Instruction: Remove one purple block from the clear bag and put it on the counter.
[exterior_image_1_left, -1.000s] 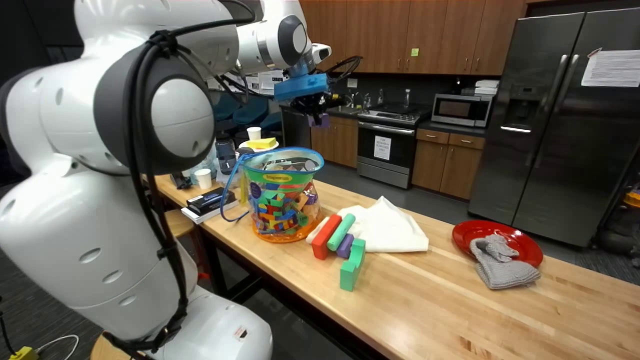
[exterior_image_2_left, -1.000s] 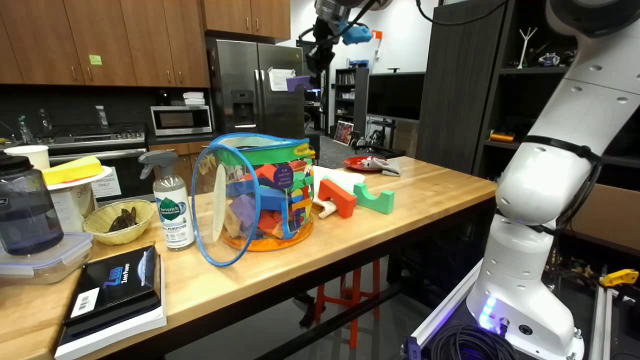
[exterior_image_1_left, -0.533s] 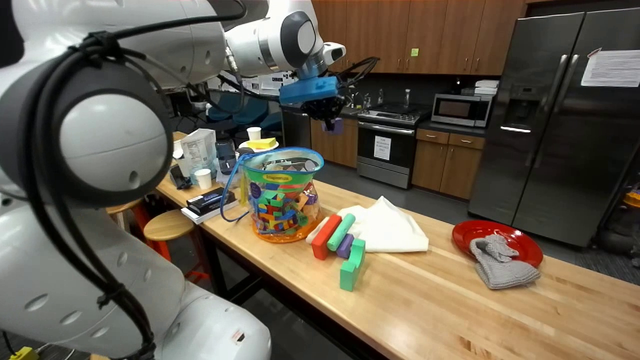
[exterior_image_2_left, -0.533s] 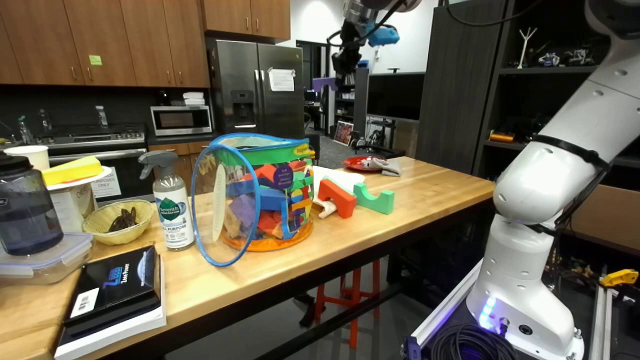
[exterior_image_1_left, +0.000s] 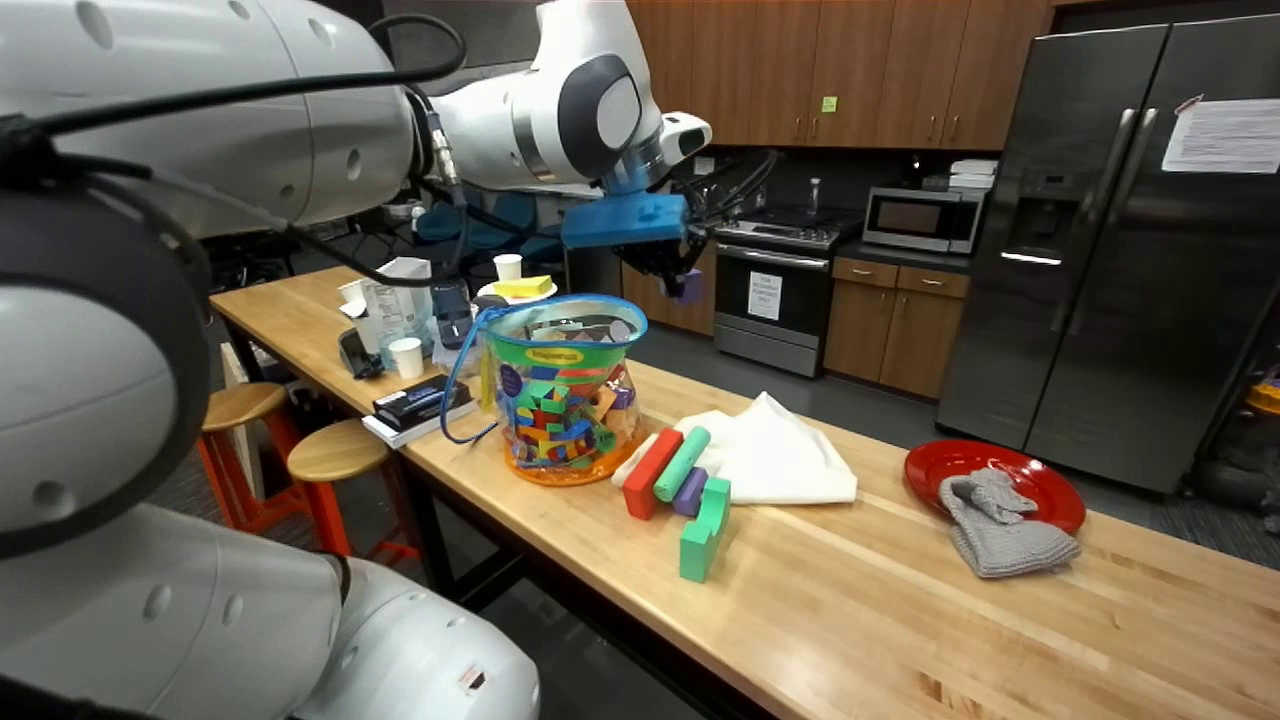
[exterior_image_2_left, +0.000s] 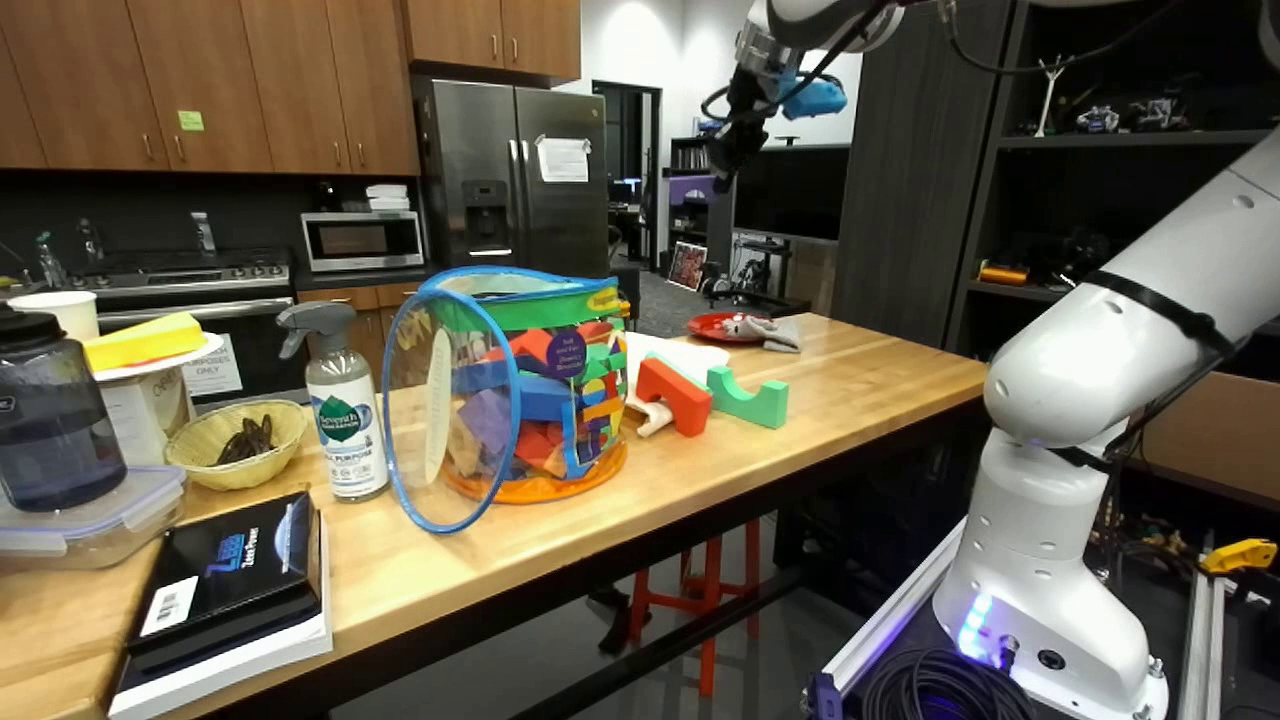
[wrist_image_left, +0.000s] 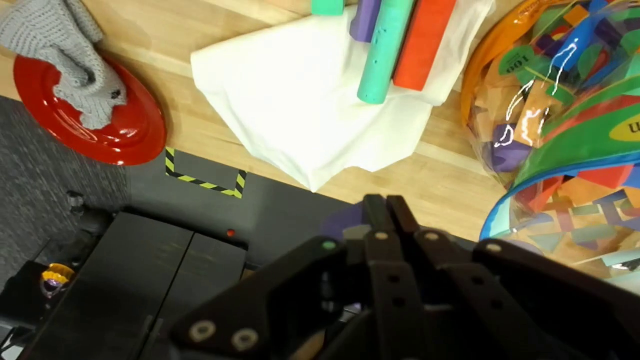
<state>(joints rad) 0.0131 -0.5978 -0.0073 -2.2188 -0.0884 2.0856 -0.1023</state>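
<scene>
One long wooden counter (exterior_image_1_left: 880, 620) runs, in an exterior view, from near right to far left. Over it reaches the white robot arm (exterior_image_1_left: 250, 150), which in the last second has swung right and dipped in both exterior views. The clear bag (exterior_image_1_left: 557, 356) stands upright at left, unmoved, with many coloured blocks (exterior_image_1_left: 550, 430) showing through. Just to its right lies a white cloth (exterior_image_1_left: 775, 465); farther right, well apart, sits a red plate (exterior_image_1_left: 930, 468) with a grey knitted cloth (exterior_image_1_left: 1010, 550) draped over its near rim.

Next in size, the gripper (wrist_image_left: 386, 202) is clenched on the purple block (exterior_image_2_left: 688, 189), holding it near one edge as far as the wrist view shows. At the white cloth's near left side four loose pieces lie in a row, undisturbed: a red block (exterior_image_1_left: 652, 472), a teal cylinder (exterior_image_1_left: 682, 465), a loose purple piece (exterior_image_1_left: 690, 492) and, rightmost, a green arch (exterior_image_1_left: 708, 530).

The held purple block hangs in the air, outside the bag and to its right. So the taking-out looks done, and the lowering swing reads as the start of the placing. Whether the block is over wood or past the far edge, I cannot tell; a release there might drop it on the floor (exterior_image_1_left: 840, 402).
</scene>
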